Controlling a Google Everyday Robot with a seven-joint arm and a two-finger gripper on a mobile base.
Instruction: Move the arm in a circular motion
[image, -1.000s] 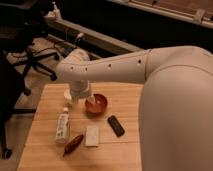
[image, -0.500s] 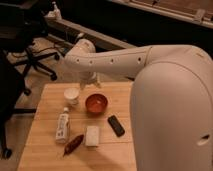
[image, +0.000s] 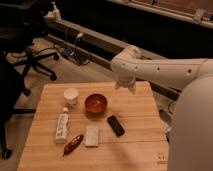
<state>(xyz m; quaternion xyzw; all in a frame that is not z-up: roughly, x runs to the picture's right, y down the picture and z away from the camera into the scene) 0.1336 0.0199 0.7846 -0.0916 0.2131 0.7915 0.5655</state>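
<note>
The arm (image: 165, 70) is thick, smooth and cream-white with small dark screw holes. It reaches in from the right edge of the camera view to a rounded joint (image: 126, 64) above the far right edge of the wooden table (image: 135, 107). The gripper (image: 128, 86) hangs just below that joint, over the table's back edge and to the right of the red bowl (image: 95, 104). It touches nothing on the table. A large rounded arm segment (image: 192, 130) fills the lower right.
On the table lie a white cup (image: 71, 95), a white bottle (image: 62, 125), a red packet (image: 73, 144), a white sponge (image: 92, 135) and a black object (image: 116, 125). A black office chair (image: 30, 55) stands at left. Cables (image: 75, 50) lie along the far ledge.
The arm's joint and gripper have swung from above the cup at the table's left to the far right edge. The near arm segment has drawn right, uncovering more of the table.
</note>
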